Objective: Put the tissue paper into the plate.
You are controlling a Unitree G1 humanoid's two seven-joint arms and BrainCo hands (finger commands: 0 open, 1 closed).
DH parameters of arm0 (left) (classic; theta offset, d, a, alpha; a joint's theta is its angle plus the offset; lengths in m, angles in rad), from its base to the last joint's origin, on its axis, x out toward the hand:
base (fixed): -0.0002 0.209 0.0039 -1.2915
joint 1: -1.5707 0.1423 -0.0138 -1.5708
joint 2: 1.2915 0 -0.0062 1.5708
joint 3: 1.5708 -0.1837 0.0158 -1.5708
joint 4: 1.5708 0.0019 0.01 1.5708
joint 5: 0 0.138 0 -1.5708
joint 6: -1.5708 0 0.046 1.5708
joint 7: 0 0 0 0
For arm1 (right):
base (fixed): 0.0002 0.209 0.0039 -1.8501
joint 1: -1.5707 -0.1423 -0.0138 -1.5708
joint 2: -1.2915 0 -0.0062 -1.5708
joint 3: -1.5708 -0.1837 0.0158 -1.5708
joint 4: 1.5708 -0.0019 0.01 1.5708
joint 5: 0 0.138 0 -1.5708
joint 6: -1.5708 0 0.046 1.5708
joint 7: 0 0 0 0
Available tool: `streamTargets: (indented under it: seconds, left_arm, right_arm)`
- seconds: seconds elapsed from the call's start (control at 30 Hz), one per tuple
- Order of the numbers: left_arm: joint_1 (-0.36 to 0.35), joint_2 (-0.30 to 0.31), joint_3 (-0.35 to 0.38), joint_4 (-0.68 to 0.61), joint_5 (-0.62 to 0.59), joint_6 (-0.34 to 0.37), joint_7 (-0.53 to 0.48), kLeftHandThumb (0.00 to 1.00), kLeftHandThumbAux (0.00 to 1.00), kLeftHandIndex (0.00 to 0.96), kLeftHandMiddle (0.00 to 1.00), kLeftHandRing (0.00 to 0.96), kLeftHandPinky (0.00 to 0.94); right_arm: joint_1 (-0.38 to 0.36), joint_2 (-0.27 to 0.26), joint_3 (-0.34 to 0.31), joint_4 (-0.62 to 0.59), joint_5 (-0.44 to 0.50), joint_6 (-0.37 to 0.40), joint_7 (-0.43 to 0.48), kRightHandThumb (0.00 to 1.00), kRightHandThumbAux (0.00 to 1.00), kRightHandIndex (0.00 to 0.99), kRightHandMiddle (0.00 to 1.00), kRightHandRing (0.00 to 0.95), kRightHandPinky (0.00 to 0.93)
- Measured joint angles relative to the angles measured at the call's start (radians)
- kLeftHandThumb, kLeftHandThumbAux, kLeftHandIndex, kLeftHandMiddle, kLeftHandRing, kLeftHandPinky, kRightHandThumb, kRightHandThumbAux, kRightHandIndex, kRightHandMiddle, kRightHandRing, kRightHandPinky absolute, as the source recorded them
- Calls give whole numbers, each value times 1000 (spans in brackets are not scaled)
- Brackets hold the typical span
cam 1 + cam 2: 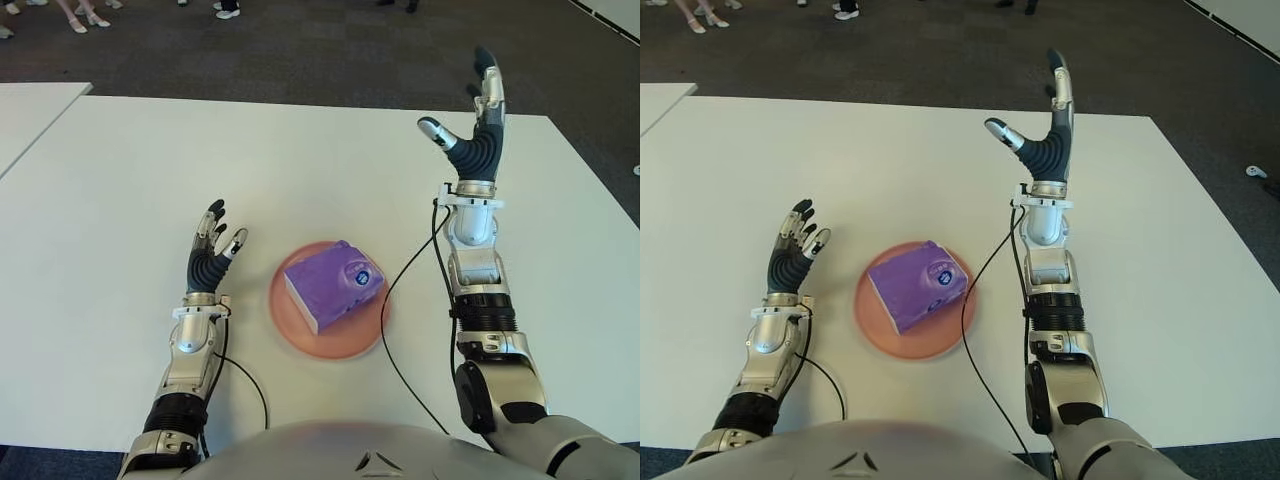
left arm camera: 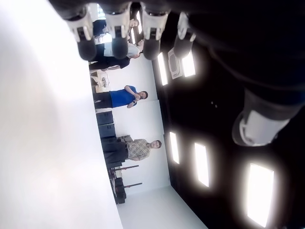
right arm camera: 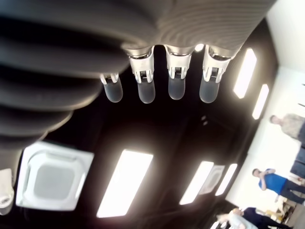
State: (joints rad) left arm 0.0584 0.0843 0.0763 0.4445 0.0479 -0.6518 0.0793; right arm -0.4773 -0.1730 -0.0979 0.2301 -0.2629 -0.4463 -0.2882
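Observation:
A purple tissue pack (image 1: 333, 283) lies in the pink plate (image 1: 300, 335) near the table's front middle. My left hand (image 1: 213, 240) shows just left of the plate, fingers up and spread, holding nothing. My right hand (image 1: 474, 110) is raised high to the right of the plate and farther back, palm open with fingers straight and thumb out. Both wrist views point at the ceiling; the fingertips (image 3: 145, 90) of the right hand and the fingertips (image 2: 116, 36) of the left hand are extended with nothing between them.
The white table (image 1: 120, 190) spreads wide around the plate. A black cable (image 1: 400, 280) runs from my right forearm past the plate's right rim. A second table (image 1: 30, 110) stands at the far left. People's feet (image 1: 85, 15) show on the dark carpet beyond.

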Motion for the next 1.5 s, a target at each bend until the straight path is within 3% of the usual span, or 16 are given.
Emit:
streamTargets:
  seconds: [0.23, 0.63, 1.0, 1.37, 1.5]
  left_arm:
    - [5, -2, 0, -2, 0, 18, 0, 0, 498, 0, 0, 0, 0]
    - [3, -1, -4, -6, 3, -5, 0, 0, 500, 0, 0, 0, 0]
    - [2, 1, -3, -2, 2, -10, 0, 0, 493, 0, 0, 0, 0]
    - [-2, -1, 3, 0, 2, 18, 5, 0, 495, 0, 0, 0, 0]
    - [0, -5, 7, 1, 3, 37, 16, 0, 496, 0, 0, 0, 0]
  right_arm:
    - [-1, 32, -17, 36, 70, -61, -18, 0, 503, 0, 0, 0, 0]
    - [-1, 75, -23, 148, 125, -87, -8, 0, 511, 0, 0, 0, 0]
    - [67, 78, -24, 162, 179, -33, 74, 0, 527, 0, 0, 0, 0]
    - [193, 81, -3, 197, 175, -50, 126, 0, 516, 0, 0, 0, 0]
    - [206, 69, 1, 200, 174, -50, 146, 0, 519, 0, 0, 0, 0]
